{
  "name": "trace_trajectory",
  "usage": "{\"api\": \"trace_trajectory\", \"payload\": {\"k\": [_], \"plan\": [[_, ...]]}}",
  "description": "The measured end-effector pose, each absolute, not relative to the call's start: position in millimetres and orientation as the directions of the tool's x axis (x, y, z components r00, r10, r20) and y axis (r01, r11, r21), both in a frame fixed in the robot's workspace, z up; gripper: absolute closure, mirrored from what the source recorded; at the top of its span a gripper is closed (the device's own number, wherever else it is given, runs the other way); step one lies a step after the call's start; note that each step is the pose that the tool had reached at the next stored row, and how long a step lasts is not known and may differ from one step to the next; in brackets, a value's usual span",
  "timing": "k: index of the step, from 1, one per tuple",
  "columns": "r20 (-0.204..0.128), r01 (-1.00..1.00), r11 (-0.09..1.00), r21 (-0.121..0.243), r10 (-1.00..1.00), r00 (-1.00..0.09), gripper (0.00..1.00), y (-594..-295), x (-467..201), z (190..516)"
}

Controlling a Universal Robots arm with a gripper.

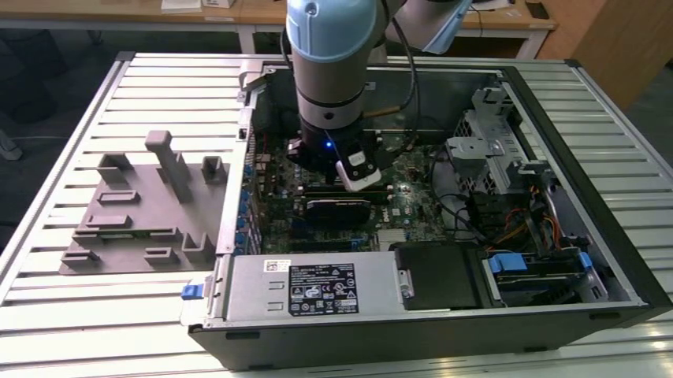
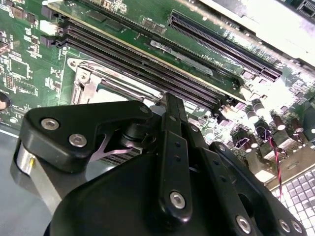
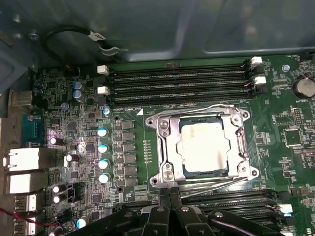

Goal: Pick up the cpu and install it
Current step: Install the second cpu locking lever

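CPU (image 3: 203,147): lies flat in the socket frame (image 3: 165,147) on the motherboard (image 3: 88,147), pale top upward; seemingly already seated.
Orientation: near-square, no clear long axis; edges parallel to the frame and the memory slots (image 3: 182,81).
Gripper (image 3: 170,216): fingers (image 3: 162,206) pressed together, grasping nothing, poised just beside the frame's edge.
Arm (image 1: 328,71): reaches down into the open case (image 1: 589,102).

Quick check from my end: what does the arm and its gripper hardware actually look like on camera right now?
The arm is a thick grey metal tube with a pale blue joint cap, a black cable running beside it and a small blue light on its black wrist, where a white module is mounted. The gripper is matte black, built of angular linkage plates fixed with silver screws.
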State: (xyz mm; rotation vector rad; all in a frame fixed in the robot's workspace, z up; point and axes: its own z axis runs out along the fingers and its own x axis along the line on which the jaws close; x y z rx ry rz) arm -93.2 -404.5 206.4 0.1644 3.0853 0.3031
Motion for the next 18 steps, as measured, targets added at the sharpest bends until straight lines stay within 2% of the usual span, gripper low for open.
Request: {"api": "trace_trajectory", "payload": {"k": [18], "plan": [[-0.022,0.102,0.966,0.239,0.110,-0.994,0.89,-407.8,-98.1,197.5]]}}
